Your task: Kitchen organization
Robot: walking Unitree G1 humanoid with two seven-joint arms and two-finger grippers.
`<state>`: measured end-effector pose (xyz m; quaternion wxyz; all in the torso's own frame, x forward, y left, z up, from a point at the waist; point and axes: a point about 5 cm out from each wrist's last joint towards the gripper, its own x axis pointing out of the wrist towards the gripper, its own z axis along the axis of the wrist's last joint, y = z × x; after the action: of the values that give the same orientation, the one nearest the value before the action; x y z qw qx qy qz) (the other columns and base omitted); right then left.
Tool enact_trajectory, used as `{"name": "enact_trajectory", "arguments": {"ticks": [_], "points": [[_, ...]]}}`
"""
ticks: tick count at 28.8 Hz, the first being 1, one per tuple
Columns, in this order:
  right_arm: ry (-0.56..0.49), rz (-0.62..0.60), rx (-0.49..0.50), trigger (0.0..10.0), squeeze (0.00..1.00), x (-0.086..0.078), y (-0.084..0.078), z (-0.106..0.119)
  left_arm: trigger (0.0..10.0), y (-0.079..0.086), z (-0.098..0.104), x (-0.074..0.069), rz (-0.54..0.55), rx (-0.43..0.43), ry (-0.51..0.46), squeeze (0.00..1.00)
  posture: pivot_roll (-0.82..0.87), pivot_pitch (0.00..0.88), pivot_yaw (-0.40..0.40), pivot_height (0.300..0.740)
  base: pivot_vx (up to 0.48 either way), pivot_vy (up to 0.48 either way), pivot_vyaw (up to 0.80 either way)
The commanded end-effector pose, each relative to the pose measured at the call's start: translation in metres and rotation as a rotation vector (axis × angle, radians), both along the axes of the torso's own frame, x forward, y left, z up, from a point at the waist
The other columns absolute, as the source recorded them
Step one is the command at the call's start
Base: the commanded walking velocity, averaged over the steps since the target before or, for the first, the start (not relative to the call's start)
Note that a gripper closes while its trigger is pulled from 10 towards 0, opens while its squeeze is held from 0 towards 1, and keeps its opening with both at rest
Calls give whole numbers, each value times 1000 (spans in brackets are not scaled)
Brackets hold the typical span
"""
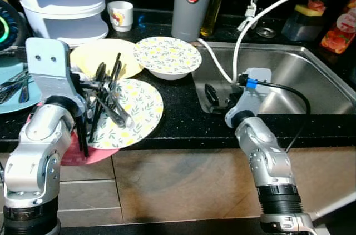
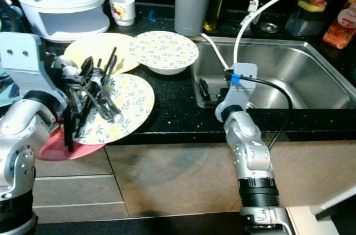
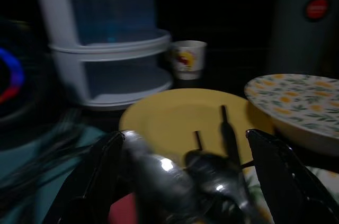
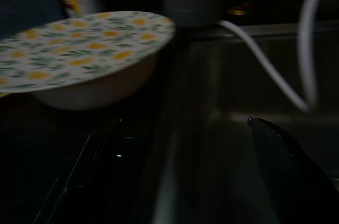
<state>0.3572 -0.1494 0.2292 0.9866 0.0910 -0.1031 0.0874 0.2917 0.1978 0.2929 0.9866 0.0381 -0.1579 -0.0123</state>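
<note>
A pile of metal cutlery with black handles (image 1: pixel 110 103) lies on a flat floral plate (image 1: pixel 142 107) at the counter's front edge. That plate overlaps a pink plate (image 1: pixel 83 154) and a yellow plate (image 1: pixel 92 57). My left gripper (image 1: pixel 95 104) is above the cutlery, open and pointing level. A floral bowl (image 1: pixel 167 57) stands behind, next to the sink (image 1: pixel 311 74). At the sink's left rim my right gripper (image 1: pixel 212 97) is open with nothing between its fingers (image 4: pixel 286 160).
White stacked containers (image 1: pixel 61 1), a small printed cup (image 1: pixel 120 15) and a grey flask (image 1: pixel 192 1) line the back of the counter. A white hose (image 1: pixel 261 10) loops over the sink. A teal plate with cutlery (image 1: pixel 14 93) sits far left. Bottles (image 1: pixel 339 26) stand back right.
</note>
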Motion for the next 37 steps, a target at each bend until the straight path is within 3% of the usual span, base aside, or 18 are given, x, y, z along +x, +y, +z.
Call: {"name": "enact_trajectory", "arguments": {"ticks": [1,9,23,27,37], "points": [[15,-8,13,10000,0,-1,-4,-2,10000,-1,3,-3,-8,21,-8,0,121,127,-49,740,0,0,800],[6,-15,72,10000,0,0,-5,1,10000,-1,4,-1,-14,38,2,0,124,129,-48,740,0,0,290],[24,-13,72,10000,0,-1,-3,0,10000,2,4,1,-2,13,7,0,119,131,-42,740,0,0,0],[33,-13,82,10000,0,0,-3,-1,10000,2,4,1,-1,11,6,0,120,131,-41,740,0,0,-800],[19,-13,75,10000,0,-1,-2,1,10000,2,3,1,4,-2,5,0,119,133,-39,740,0,0,0]]}}
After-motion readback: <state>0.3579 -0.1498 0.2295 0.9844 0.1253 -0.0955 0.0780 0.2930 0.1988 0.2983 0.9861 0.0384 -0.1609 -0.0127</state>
